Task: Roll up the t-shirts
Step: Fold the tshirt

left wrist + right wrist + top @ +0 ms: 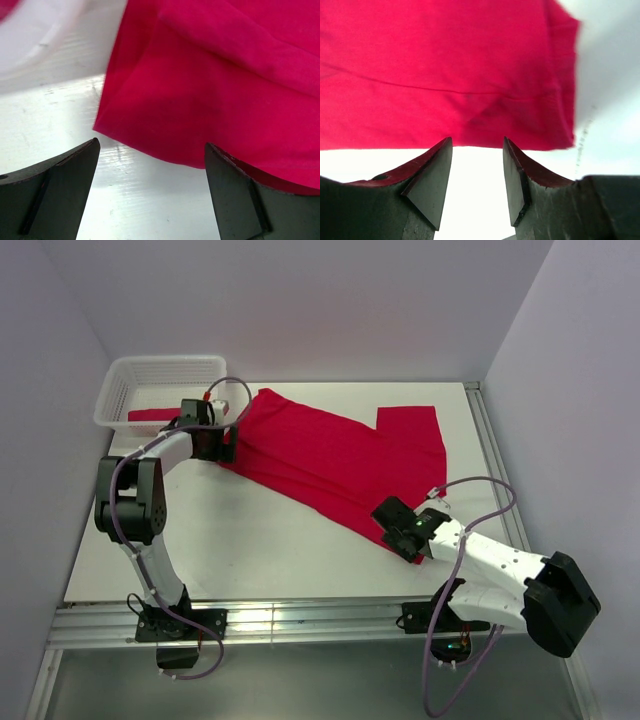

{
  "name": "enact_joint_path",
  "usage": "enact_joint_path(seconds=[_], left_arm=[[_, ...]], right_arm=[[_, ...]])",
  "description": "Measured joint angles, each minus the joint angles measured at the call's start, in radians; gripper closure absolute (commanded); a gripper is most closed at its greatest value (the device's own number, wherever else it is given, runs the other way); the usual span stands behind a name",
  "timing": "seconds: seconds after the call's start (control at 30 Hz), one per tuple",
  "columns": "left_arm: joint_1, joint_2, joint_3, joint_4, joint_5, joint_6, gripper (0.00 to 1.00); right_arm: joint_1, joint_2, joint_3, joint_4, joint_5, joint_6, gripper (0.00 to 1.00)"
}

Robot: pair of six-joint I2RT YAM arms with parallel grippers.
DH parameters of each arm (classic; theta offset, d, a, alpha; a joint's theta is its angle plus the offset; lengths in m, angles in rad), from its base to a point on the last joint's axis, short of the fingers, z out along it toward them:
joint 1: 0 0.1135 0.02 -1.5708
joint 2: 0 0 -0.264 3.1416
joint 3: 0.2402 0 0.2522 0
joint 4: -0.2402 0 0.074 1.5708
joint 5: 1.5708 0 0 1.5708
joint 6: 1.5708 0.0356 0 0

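Note:
One crimson t-shirt (330, 455) lies flat and slantwise across the white table, from beside the basket to the front right. A second red t-shirt (150, 416) lies inside the basket. My left gripper (226, 448) is at the spread shirt's left edge. In the left wrist view it (152, 145) stands wide open, with the cloth's folded edge (210, 100) just ahead of the fingertips and bare table between them. My right gripper (388, 515) is at the shirt's front right end. In the right wrist view it (477, 140) is open, its tips right at the hem (470, 75), nothing between the jaws.
A white lattice basket (165, 362) stands at the back left corner, close behind my left gripper. A metal rail (492, 450) runs along the table's right edge, and another rail (300, 618) along the front. Grey walls close in on both sides.

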Motion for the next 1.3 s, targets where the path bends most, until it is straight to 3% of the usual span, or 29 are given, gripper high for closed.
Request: enact_joint_path(seconds=[0.23, 0.53, 0.7, 0.9, 1.0, 1.1, 1.17, 1.23, 1.27, 1.3], left_arm=[[0.014, 0.021, 0.0, 0.022, 0.015, -0.04, 0.09], [0.014, 0.063, 0.023, 0.023, 0.034, -0.097, 0.1], [0.014, 0.084, 0.047, 0.034, 0.036, -0.118, 0.23], [0.014, 0.085, 0.038, 0.056, 0.03, -0.131, 0.35], [0.014, 0.082, 0.025, 0.079, 0.018, -0.131, 0.42], [0.014, 0.075, 0.003, 0.106, 0.01, -0.127, 0.54], [0.014, 0.066, -0.014, 0.121, 0.003, -0.127, 0.63], [0.014, 0.063, -0.023, 0.127, 0.0, -0.124, 0.7], [0.014, 0.061, -0.026, 0.129, -0.004, -0.124, 0.83], [0.014, 0.061, -0.027, 0.13, -0.004, -0.123, 0.88]], right_arm=[[0.0, 0.038, -0.027, -0.047, -0.01, 0.094, 0.49], [-0.003, 0.053, -0.031, -0.049, -0.045, 0.179, 0.39], [-0.003, 0.072, -0.028, -0.061, -0.064, 0.254, 0.43], [-0.003, 0.116, -0.002, -0.106, -0.064, 0.351, 0.52], [-0.003, 0.127, 0.003, -0.122, -0.062, 0.399, 0.66], [-0.003, 0.142, 0.008, -0.135, -0.058, 0.436, 0.83], [-0.003, 0.15, 0.014, -0.137, -0.055, 0.452, 1.0], [-0.003, 0.151, 0.017, -0.139, -0.054, 0.467, 1.0], [-0.003, 0.151, 0.017, -0.143, -0.053, 0.472, 1.0], [-0.003, 0.151, 0.017, -0.145, -0.051, 0.475, 1.0]])
